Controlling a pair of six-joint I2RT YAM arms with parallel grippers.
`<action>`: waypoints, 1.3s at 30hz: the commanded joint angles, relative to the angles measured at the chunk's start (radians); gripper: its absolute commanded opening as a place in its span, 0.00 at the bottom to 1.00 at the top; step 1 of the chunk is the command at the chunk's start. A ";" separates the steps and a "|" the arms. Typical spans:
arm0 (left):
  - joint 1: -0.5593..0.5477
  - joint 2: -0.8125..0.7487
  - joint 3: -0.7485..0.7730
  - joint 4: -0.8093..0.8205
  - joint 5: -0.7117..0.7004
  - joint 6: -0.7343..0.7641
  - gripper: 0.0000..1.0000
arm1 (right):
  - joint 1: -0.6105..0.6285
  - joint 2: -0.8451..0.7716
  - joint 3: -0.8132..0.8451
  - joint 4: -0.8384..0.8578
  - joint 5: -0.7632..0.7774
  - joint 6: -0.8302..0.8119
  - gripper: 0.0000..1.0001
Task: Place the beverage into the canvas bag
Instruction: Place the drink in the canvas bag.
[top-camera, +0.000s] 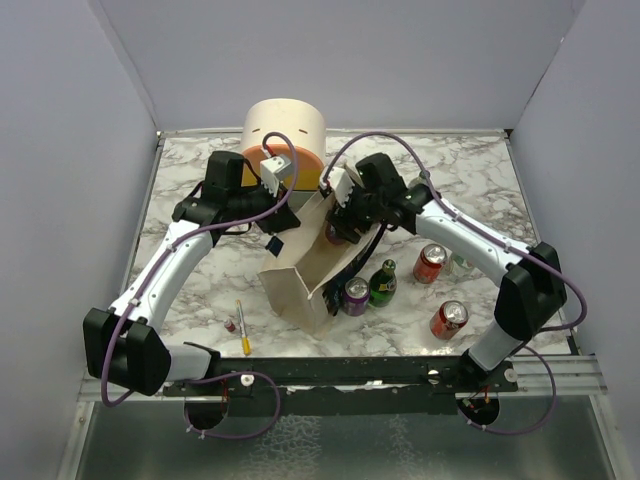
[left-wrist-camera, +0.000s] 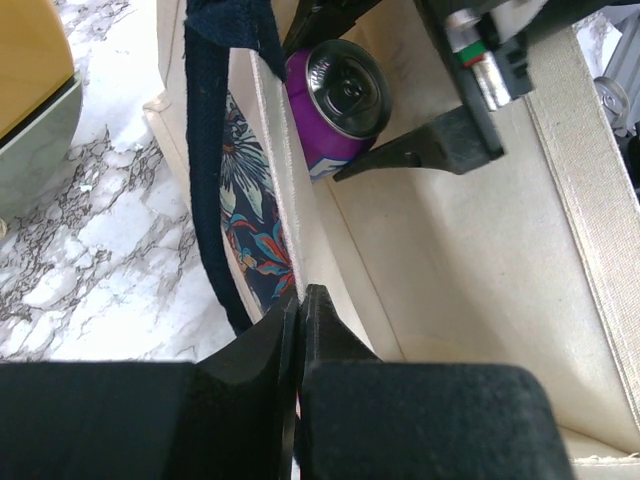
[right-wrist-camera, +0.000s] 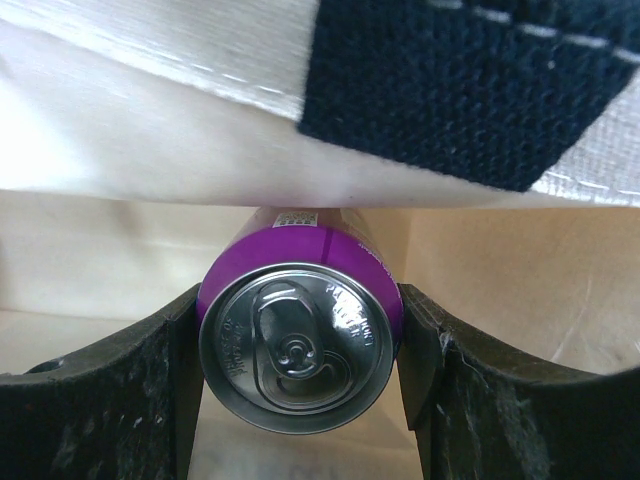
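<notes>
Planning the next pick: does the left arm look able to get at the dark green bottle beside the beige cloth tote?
Probably not: the left gripper is shut on the rim of the beige cloth tote, which stands between it and the dark green bottle.

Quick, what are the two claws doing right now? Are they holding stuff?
Left claw: closed, pinching the rim of the beige canvas bag.
Right claw: closed on the purple metal drink can, inside the bag.
</notes>
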 joint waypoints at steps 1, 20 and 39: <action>0.008 -0.020 -0.019 -0.019 -0.014 0.048 0.00 | 0.008 0.033 -0.024 0.105 0.077 -0.016 0.01; 0.018 0.010 -0.038 -0.092 -0.034 0.140 0.00 | 0.010 0.104 -0.154 0.246 0.172 -0.001 0.01; 0.026 0.024 -0.011 -0.118 -0.048 0.155 0.00 | 0.004 0.173 -0.177 0.160 0.155 -0.033 0.08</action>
